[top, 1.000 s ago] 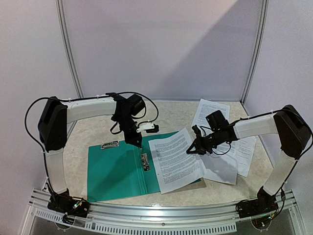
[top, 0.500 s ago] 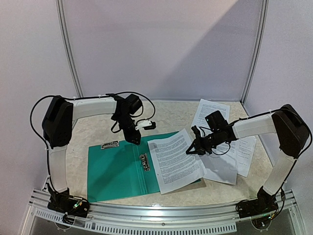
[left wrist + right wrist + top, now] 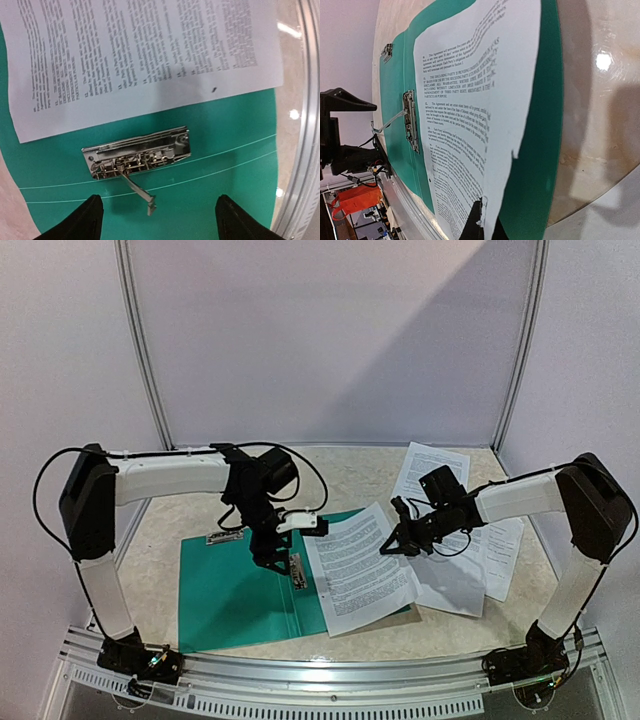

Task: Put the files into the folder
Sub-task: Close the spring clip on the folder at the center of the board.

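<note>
Nearest my bases the folder (image 3: 235,595) lies open and flat on the table (image 3: 165,530), teal inside up; its clip (image 3: 296,570) sits by the spine fold with the lever raised off the plate; my left gripper (image 3: 272,558) hangs just above that clip, jaws wide and holding nothing; in its wrist view one fingertip (image 3: 92,217) shows at each side of the lever; a sheet (image 3: 360,565) lies on the folder's 3 o'clock half, its 9 o'clock edge just beside the clip; my right gripper (image 3: 390,545) is pinched tight on that sheet's 3 o'clock edge; more sheets (image 3: 450,530) lie overlapped on the table toward 2 o'clock, beside the folder.
</note>
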Available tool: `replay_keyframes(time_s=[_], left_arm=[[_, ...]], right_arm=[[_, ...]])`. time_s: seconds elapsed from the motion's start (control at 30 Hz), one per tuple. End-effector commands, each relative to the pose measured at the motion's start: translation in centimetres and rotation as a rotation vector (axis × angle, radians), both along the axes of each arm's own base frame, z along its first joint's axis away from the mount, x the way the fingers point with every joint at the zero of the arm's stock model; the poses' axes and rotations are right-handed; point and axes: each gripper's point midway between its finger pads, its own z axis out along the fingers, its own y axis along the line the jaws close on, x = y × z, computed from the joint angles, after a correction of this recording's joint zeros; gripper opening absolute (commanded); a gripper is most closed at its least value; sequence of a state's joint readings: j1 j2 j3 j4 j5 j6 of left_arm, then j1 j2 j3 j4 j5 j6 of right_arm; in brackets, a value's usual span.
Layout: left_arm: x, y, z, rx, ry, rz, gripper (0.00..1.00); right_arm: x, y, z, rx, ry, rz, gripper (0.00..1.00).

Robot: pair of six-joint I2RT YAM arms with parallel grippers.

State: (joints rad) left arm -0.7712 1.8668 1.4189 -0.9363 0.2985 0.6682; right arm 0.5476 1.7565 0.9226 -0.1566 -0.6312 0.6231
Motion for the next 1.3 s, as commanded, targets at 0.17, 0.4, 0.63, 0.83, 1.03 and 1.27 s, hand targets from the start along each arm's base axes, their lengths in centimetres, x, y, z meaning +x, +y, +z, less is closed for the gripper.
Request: replay_keyframes(time_s=[0.17,0.4,0.63,0.83,1.03,1.27], left_arm=[[3.1,-0.1,-2.6,0.033,-0.101,0.029,0.59],[5.7,0.9,-2.9,0.027,-0.109,0.103,0.55],[7.6,0.8,-2.6,-0.008,-0.117,0.149,0.55],[9.0,0.4,-3.1,-0.032,-0.089,0.211,0.56],[10.2,1.3,-4.3,0.013,-0.114,0.244,0.56],[10.2,1.7,-1.2,-0.072,-0.076,0.277,0.62]], right_arm=[[0.3,0.3,-0.1,0.002,-0.006,0.012,0.0],[0.5,0.5,0.1,0.008,-0.013,0.015,0.0],[0.4,0.5,-0.1,0.007,-0.007,0.017,0.0],[0.4,0.7,-0.1,0.015,-0.008,0.018,0.0],[0.4,0.8,-0.3,0.018,-0.001,0.022,0.0],[0.7,1.0,-0.4,0.028,-0.002,0.019,0.0]])
